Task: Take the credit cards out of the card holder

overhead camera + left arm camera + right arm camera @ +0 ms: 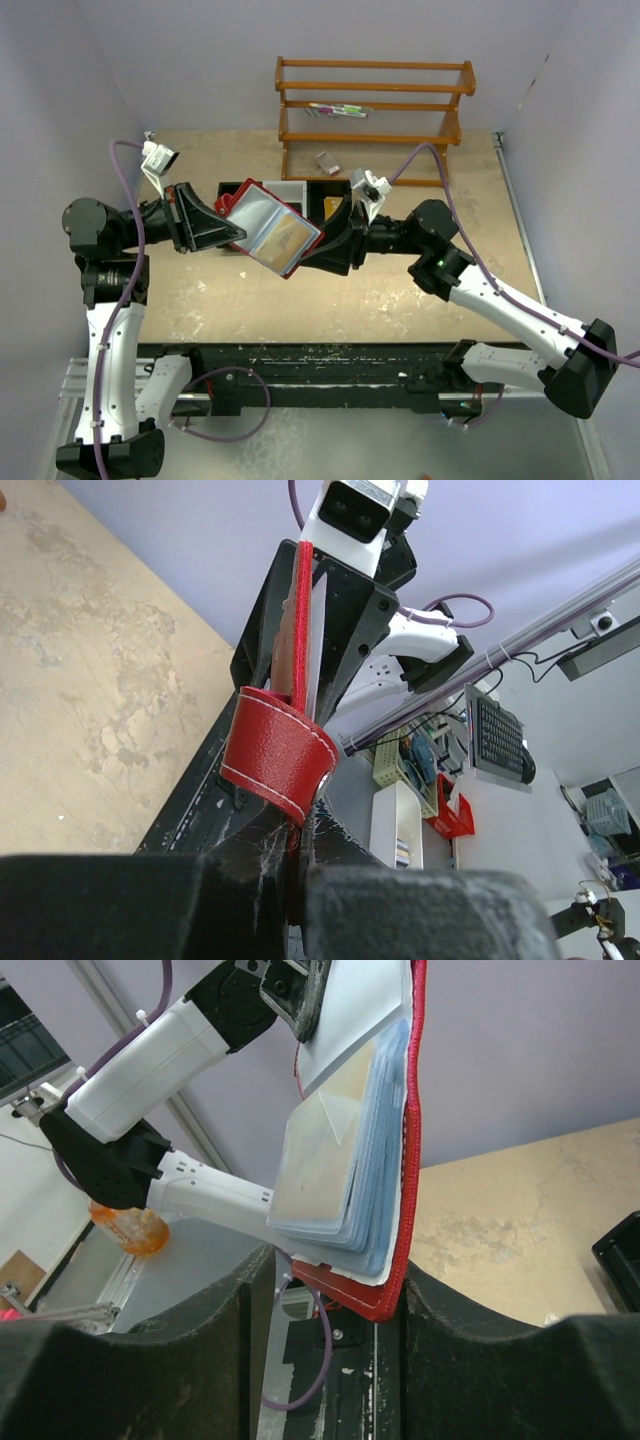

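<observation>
The red card holder (262, 192) hangs open in the air between my two arms, its clear sleeves facing up. A tan credit card (284, 238) shows inside one sleeve; in the right wrist view a pale credit card (318, 1165) lies in the top sleeve of the stack. My left gripper (238, 232) is shut on the holder's left edge, and the red snap tab (278, 755) curls just beyond its jaws (297, 865). My right gripper (338, 1275) straddles the holder's lower corner. Its right finger touches the red edge, while its left finger stands apart from the sleeves.
A black-and-white compartment tray (290, 192) lies on the table behind the holder, with a gold-yellow block (331, 206) in it. A wooden rack (375, 105) stands at the back wall, with pens (340, 110) on one shelf and a small object (327, 160) lower down.
</observation>
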You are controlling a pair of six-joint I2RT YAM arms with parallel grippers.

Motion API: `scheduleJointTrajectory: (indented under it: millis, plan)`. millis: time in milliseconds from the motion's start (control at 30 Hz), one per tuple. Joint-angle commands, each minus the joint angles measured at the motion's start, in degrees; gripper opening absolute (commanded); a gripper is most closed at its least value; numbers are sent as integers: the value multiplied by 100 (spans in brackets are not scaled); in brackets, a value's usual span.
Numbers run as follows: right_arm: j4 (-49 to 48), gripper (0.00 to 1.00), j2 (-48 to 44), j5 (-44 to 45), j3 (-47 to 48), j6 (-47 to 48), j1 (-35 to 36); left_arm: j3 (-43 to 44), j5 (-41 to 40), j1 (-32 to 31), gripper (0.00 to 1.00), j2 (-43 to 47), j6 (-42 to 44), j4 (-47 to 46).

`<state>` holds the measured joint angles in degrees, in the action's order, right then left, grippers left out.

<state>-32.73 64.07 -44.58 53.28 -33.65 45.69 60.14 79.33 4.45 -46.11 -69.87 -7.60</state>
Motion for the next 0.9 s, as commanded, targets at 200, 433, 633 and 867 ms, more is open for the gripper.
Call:
scheduleJointTrajectory:
  millis: [200, 433, 633, 867]
  plan:
    - [-153, 35, -132, 359, 217, -104, -14, 282, -32, 12, 0, 63, 53, -75]
    - [-84, 35, -49, 579, 275, -314, -16, 290, -6, 12, 0, 92, 96, -33]
    - [-12, 54, 14, 694, 272, -473, -16, 372, 4, 12, 0, 116, 350, 240]
    - [25, 65, 74, 736, 334, -667, -25, 406, 4, 12, 0, 127, 540, 399]
